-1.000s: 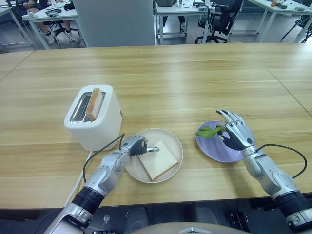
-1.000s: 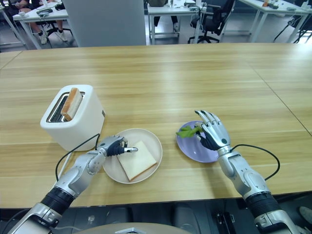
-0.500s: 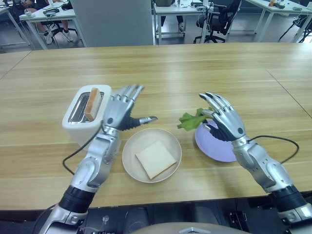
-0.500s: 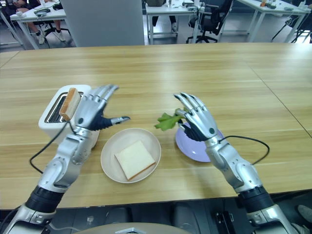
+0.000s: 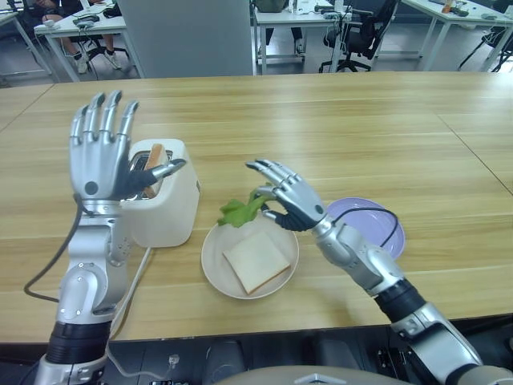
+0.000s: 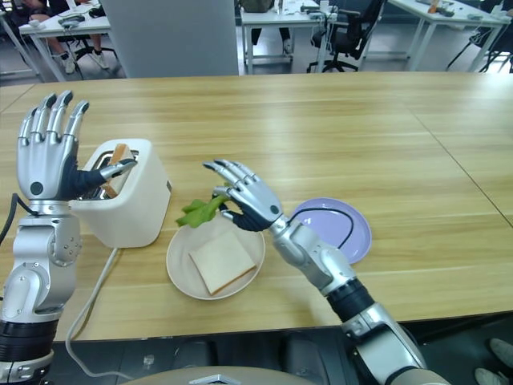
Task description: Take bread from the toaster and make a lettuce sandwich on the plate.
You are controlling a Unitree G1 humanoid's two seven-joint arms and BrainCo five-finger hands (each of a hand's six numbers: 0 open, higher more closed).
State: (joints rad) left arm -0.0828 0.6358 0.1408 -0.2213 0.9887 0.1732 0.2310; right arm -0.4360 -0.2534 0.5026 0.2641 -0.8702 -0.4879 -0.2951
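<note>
On the cream plate (image 5: 215,274) near the table's front edge lies one slice of bread (image 5: 256,262), flat and bare. Above the plate's far side hangs a small green piece of lettuce (image 5: 239,211), pinched by its edge between the thumb and fingertips of the robot's right hand (image 5: 284,199). The other fingers fan out loosely above it. The right arm stretches in from the lower right, crossing in front of a purple plate (image 5: 389,237), where a thin black cable (image 5: 370,213) loops over the surface.

To the left of the cream plate stands a white toaster (image 5: 164,212) with a second slice (image 5: 153,159) sticking up from its slot. The left hand (image 5: 100,156) is raised upright just in front of the toaster, fingers spread wide and holding nothing, with the thumb pointing toward the slot.

The lettuce hangs over the plate's far side, roughly above the bread's far edge, so letting go here would likely drop it on the plate or the bread. The grip on the leaf looks light, and it could slip early. The cable might tug the purple plate as the arm moves. The left hand sits close enough to nudge the toaster.
</note>
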